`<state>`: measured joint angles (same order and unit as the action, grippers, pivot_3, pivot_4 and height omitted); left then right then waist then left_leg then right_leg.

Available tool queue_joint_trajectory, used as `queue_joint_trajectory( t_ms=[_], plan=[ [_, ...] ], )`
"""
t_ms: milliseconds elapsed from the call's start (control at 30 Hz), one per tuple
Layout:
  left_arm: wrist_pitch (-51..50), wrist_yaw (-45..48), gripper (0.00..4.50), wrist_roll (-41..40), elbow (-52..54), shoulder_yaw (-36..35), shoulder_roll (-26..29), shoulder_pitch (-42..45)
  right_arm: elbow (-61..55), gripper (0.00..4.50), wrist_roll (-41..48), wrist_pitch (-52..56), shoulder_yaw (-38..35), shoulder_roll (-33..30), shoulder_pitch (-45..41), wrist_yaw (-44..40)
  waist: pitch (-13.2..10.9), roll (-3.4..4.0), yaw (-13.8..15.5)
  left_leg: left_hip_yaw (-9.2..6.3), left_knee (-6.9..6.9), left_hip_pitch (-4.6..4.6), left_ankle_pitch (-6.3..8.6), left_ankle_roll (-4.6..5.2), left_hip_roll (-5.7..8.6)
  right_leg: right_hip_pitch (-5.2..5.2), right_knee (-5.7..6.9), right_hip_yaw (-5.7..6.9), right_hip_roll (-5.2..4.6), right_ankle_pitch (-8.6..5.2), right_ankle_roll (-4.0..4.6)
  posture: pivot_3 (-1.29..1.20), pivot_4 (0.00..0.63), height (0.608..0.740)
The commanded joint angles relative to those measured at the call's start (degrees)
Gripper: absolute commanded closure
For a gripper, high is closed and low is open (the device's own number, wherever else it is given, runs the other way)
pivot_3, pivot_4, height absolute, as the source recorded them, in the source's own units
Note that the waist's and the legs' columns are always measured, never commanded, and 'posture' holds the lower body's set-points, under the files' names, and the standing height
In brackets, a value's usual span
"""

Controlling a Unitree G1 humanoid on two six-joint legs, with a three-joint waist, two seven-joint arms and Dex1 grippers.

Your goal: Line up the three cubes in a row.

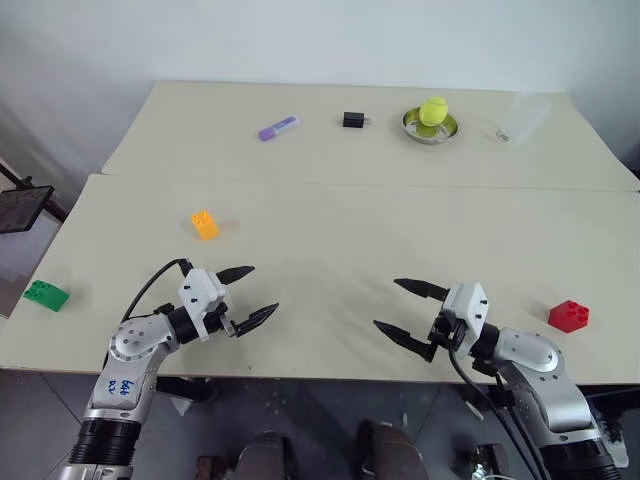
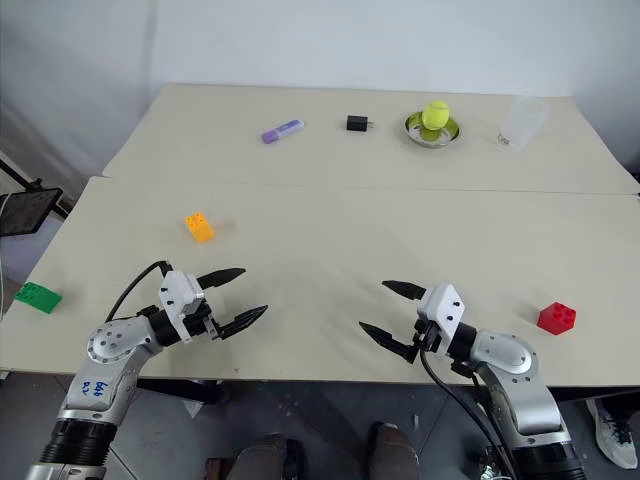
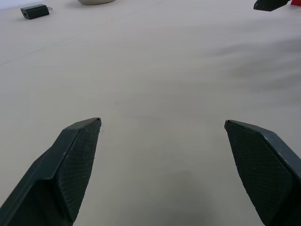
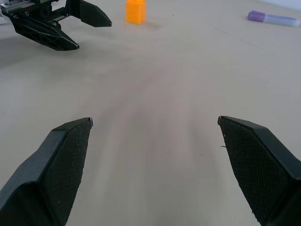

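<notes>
You're looking at two beige tables [image 1: 330,240] sitting pushed together, w/ a seam running across btwn near and far one. A plain white wall [image 1: 300,40] is standing right behind the far table. Light is falling soft and even, no hard shadows. Grey floor [image 1: 330,420] is showing below the near edge. A dark stand [image 1: 22,205] is poking in at the left.

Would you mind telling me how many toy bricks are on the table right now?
3. The green brick sits near the table's left edge, the orange brick lies beyond the left gripper, and the red brick is near the right edge. None seems hidden.
</notes>
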<state>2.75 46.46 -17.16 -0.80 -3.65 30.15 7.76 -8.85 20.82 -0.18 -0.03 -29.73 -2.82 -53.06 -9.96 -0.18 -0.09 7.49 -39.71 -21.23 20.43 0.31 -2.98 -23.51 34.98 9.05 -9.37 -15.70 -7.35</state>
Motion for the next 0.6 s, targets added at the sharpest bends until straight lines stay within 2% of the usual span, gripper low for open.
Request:
queue_joint_trajectory(
  t_ms=[33,233,333,467,600],
  plan=[
    [0.9,-1.9,0.01,0.9,0.1,-1.7,0.2,1.1,-0.6,0.0,0.6,-1.4,-0.9,0.6,-0.4,0.4,0.0,0.0,0.0,0.0,0.0,0.0,0.0,0.0,0.0,0.0,0.0,0.0,0.0,0.0,0.0,0.0,0.15,0.74],
    [-2.3,0.7,0.01,-2.8,1.3,-1.9,0.4,2.7,-4.6,0.0,3.3,0.9,-5.2,0.3,0.6,3.6,0.0,0.0,0.1,-0.01,0.0,-0.01,0.0,0.0,0.0,0.0,0.01,0.0,0.0,0.0,0.0,0.0,0.15,0.74],
    [-5.1,4.5,0.01,-6.4,2.2,-1.9,1.0,5.2,-12.6,0.0,9.0,6.1,-14.9,-1.8,6.4,8.2,0.0,0.01,0.7,-0.09,-0.01,-0.06,0.0,0.0,0.01,0.0,0.01,0.03,0.0,0.01,-0.02,0.0,0.15,0.74],
    [-6.1,9.8,0.01,-6.1,0.8,1.8,1.1,11.3,-18.2,0.0,12.9,10.1,-31.7,-5.4,15.2,12.0,0.0,0.01,1.8,-0.1,-0.07,-0.08,0.0,0.01,0.06,0.07,-0.09,0.02,0.0,0.02,-0.04,0.0,0.15,0.74],
    [-7.4,13.1,0.01,-5.9,-0.1,6.2,-1.7,15.5,-19.8,0.0,16.4,11.8,-47.7,-3.4,25.9,14.7,0.0,0.01,1.6,-0.09,-0.07,-0.04,0.01,0.04,0.08,0.15,-0.16,0.0,0.0,0.02,-0.04,0.0,0.15,0.74]
  ],
)
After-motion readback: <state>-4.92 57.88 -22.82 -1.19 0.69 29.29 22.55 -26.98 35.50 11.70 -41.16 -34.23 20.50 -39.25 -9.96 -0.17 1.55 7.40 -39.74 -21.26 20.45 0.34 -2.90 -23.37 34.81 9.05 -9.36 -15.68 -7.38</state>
